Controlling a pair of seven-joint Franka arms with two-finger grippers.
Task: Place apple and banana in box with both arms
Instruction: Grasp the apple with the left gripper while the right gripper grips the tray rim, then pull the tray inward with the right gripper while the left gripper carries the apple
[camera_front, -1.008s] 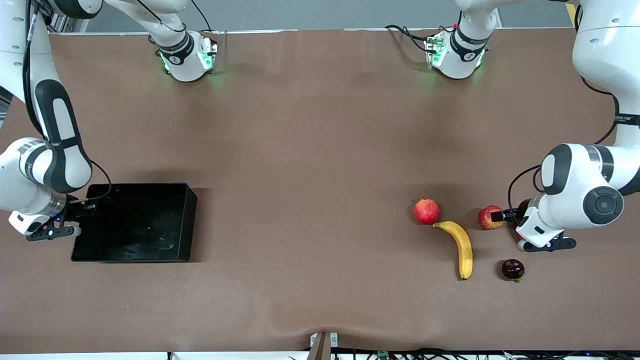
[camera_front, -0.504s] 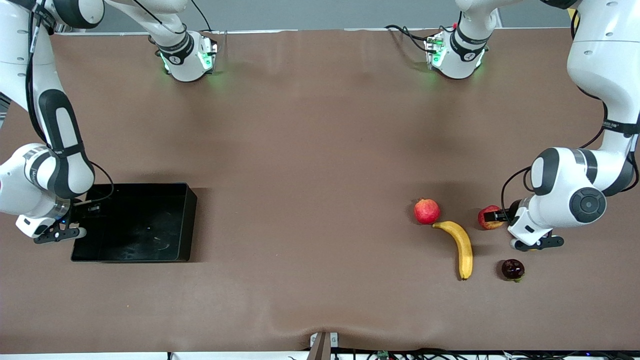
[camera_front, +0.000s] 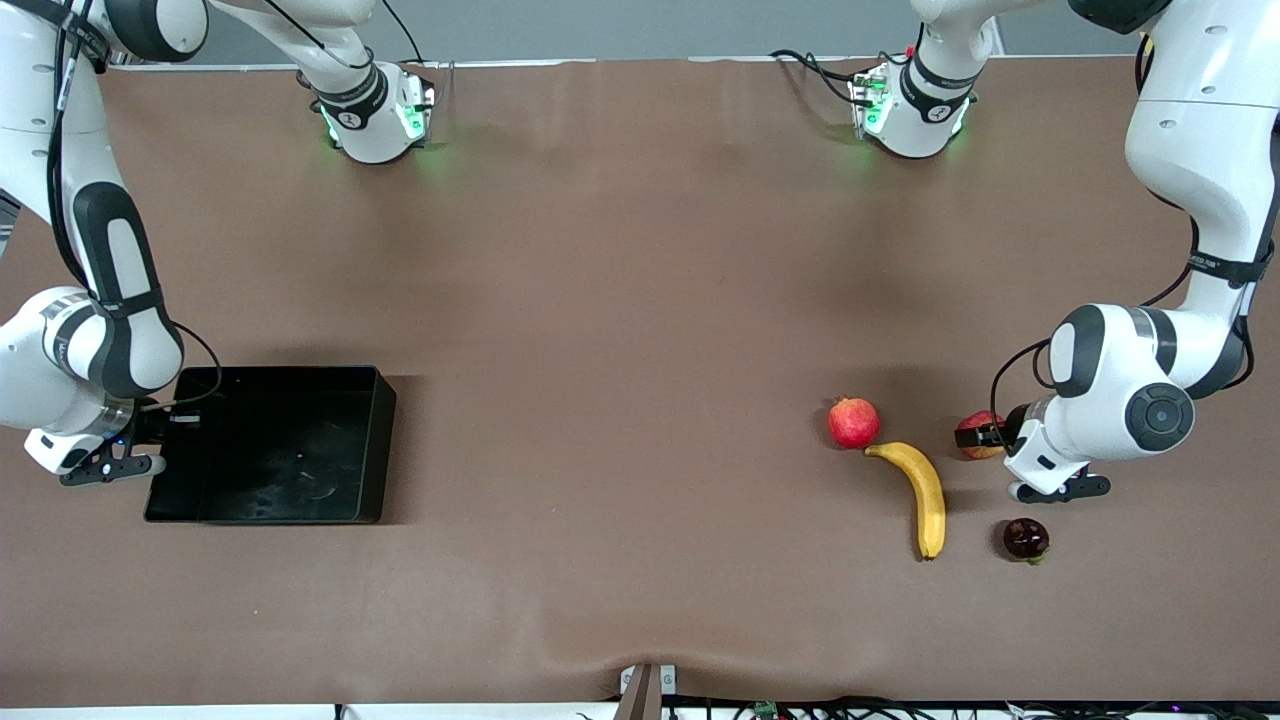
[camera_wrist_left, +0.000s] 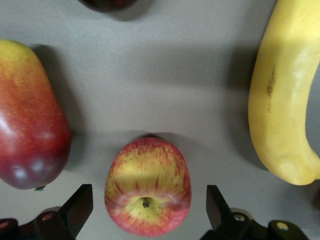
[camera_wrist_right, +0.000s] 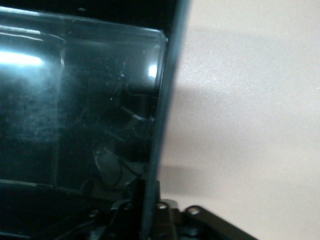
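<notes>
The left gripper (camera_front: 979, 437) is low over the bench (camera_front: 640, 300) toward the left arm's end, right at the apple (camera_front: 982, 421). In the left wrist view its fingers (camera_wrist_left: 80, 206) stand wide open, one on each side of the apple (camera_wrist_left: 148, 192). A clear gap shows between each finger and the fruit, so they straddle it without touching. The apple sits on the bench with its dimpled top and stem turned toward the wrist camera.

The banana (camera_front: 925, 490) lies on the bench just beside the apple, toward the right arm's end. It runs from near the pomegranate (camera_front: 853, 422) down toward the front camera. A red-yellow mango (camera_wrist_left: 30, 115) lies close on the apple's other flank, showing only in the left wrist view. A dark round fruit (camera_front: 1026, 538) rests nearer the front camera than the apple.

The right gripper (camera_front: 158, 425) is at the right arm's end of the bench, on the end wall of the box (camera_front: 270, 450). In the right wrist view that thin wall runs straight down between the closed-in fingers (camera_wrist_right: 161, 206), which pinch it. The box holds no fruit and lies well apart from the apple and the banana.
</notes>
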